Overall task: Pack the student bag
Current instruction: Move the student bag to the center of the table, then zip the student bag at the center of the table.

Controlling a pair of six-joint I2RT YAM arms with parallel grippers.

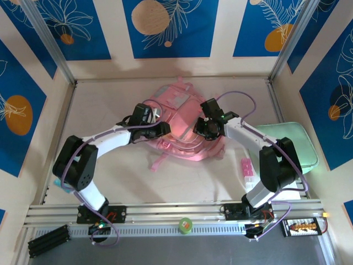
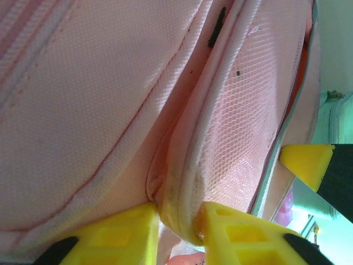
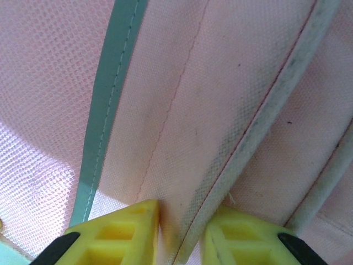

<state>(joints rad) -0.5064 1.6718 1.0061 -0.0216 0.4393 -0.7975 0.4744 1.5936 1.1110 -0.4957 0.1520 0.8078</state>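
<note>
The student bag [image 1: 175, 113], a soft pink backpack, lies in the middle of the table with its straps trailing toward the near side. My left gripper [image 1: 163, 130] is at its left edge, and my right gripper [image 1: 205, 128] is at its right edge. In the left wrist view, the left gripper [image 2: 179, 221] is shut on a fold of the bag's rim [image 2: 187, 165], where pink mesh lining shows. In the right wrist view, the right gripper [image 3: 179, 234] is shut on pink fabric with a pale piped seam [image 3: 259, 132], next to a teal trim strip [image 3: 107, 99].
A flat mint-green case [image 1: 298, 144] lies at the right edge of the table. A small pink item [image 1: 246, 168] rests near the right arm's base. A green tape roll [image 1: 185, 224] sits on the front rail. Walls close in the table on three sides.
</note>
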